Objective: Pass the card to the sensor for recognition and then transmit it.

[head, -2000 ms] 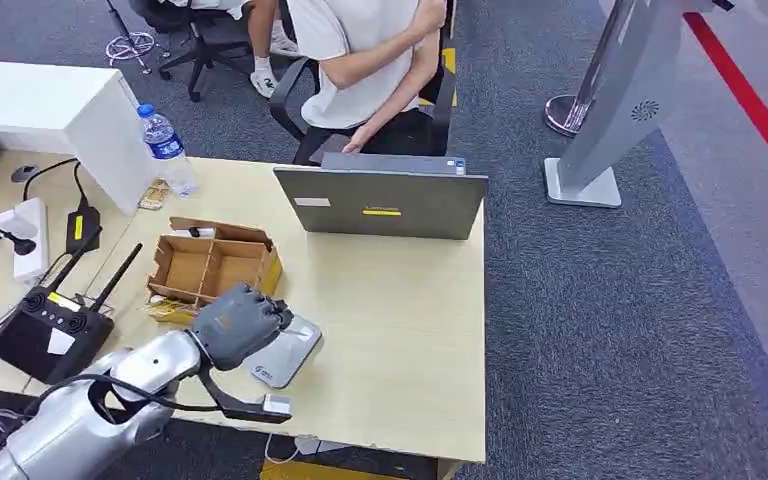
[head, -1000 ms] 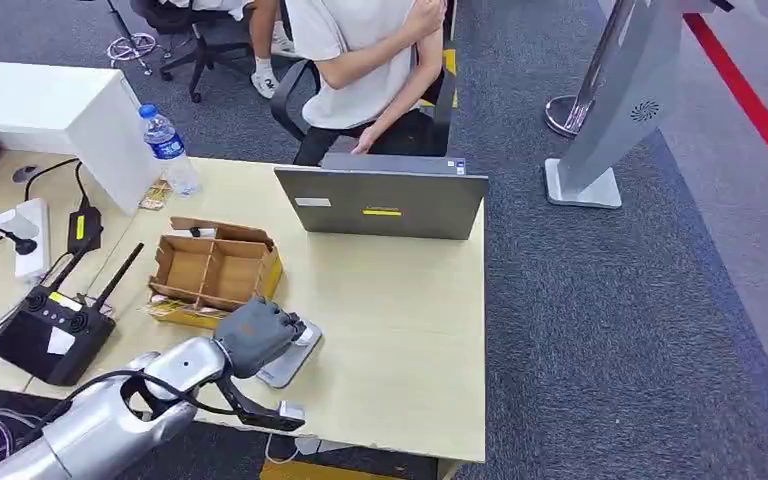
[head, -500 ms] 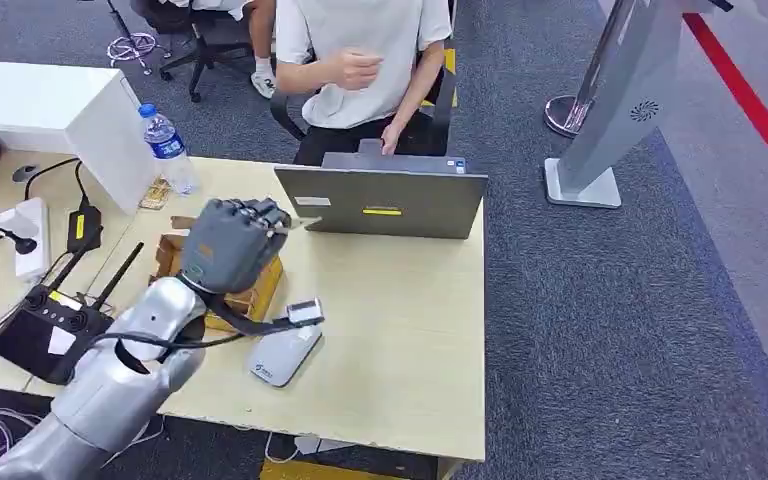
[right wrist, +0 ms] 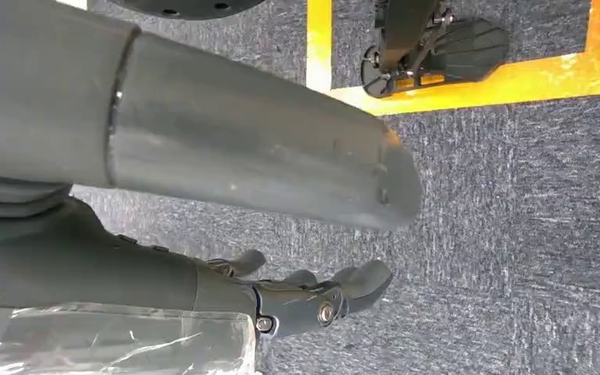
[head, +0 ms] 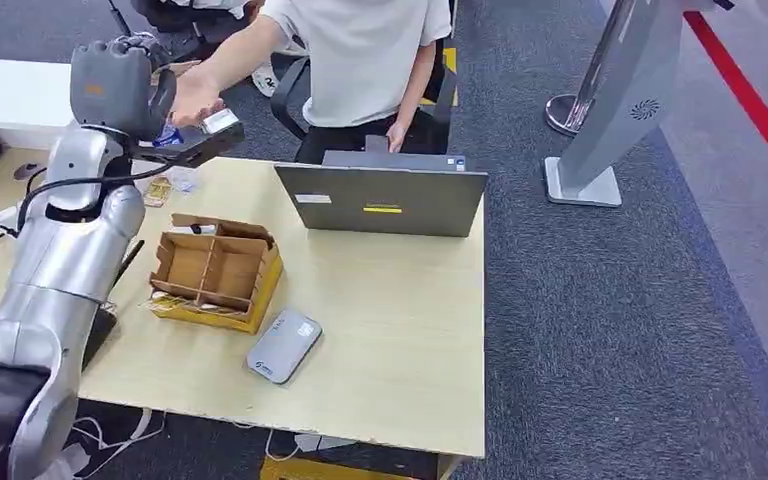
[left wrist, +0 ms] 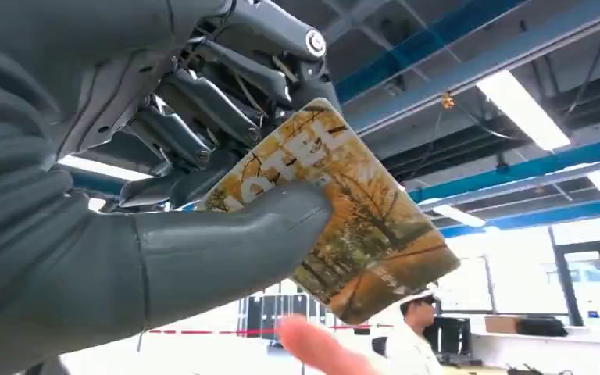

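Observation:
My left hand (head: 115, 82) is raised high over the table's far left corner. It pinches a card (left wrist: 359, 234) printed with autumn trees between thumb and fingers. A seated person's hand (head: 196, 96) reaches across and meets my hand; a blurred fingertip (left wrist: 320, 348) comes up just below the card. The grey card sensor (head: 283, 346) lies flat near the table's front edge, far from my hand, with nothing on it. My right hand (right wrist: 203, 195) hangs over the carpet, fingers apart and holding nothing.
A divided cardboard box (head: 215, 270) sits left of the sensor. An open laptop (head: 380, 200) stands at the table's far side before the person. A white cabinet (head: 20, 95) is at the far left, a grey stand (head: 610, 110) on the carpet at right.
My left arm has lifted from the sensor and swung up and away to the far left with the card. The person has stretched an arm out to meet it.

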